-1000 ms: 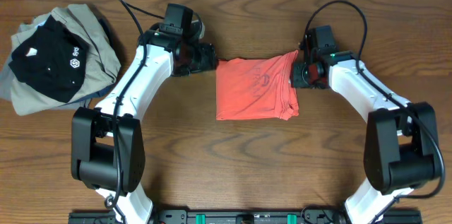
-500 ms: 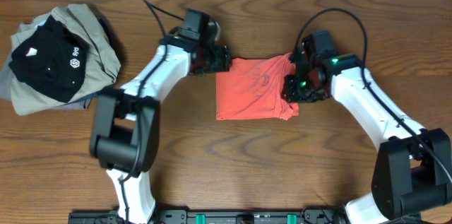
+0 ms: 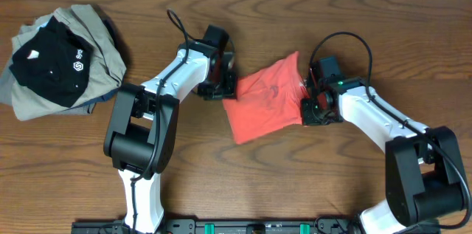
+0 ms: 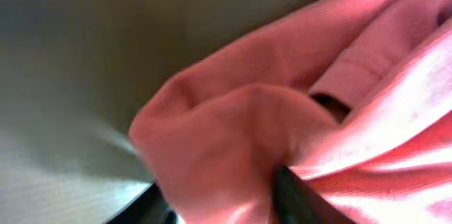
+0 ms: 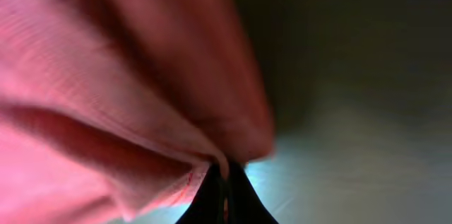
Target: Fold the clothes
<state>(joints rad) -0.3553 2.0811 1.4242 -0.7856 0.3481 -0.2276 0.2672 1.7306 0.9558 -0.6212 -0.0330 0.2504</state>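
Coral tee [image 3: 265, 101] skewed. L gripper [image 3: 224, 86] still closing on bunched edge, R gripper [image 3: 307, 106] jaws pressed tight on opposite edge. Imo raise both evenly, keep taut b4 folding.

The coral-red T-shirt [image 3: 265, 101], folded into a compact rough rectangle with a faint marking on top, lies just toward 3 o'clock of the table's middle. It is skewed, with one corner peaking toward 1 o'clock and the opposite corner pointing toward 7 o'clock, and its side edges are bunched. Well apart at 10 o'clock, a black piece with a white logo [image 3: 50, 63] lies on top of crumpled khaki-grey pieces [image 3: 99, 49].
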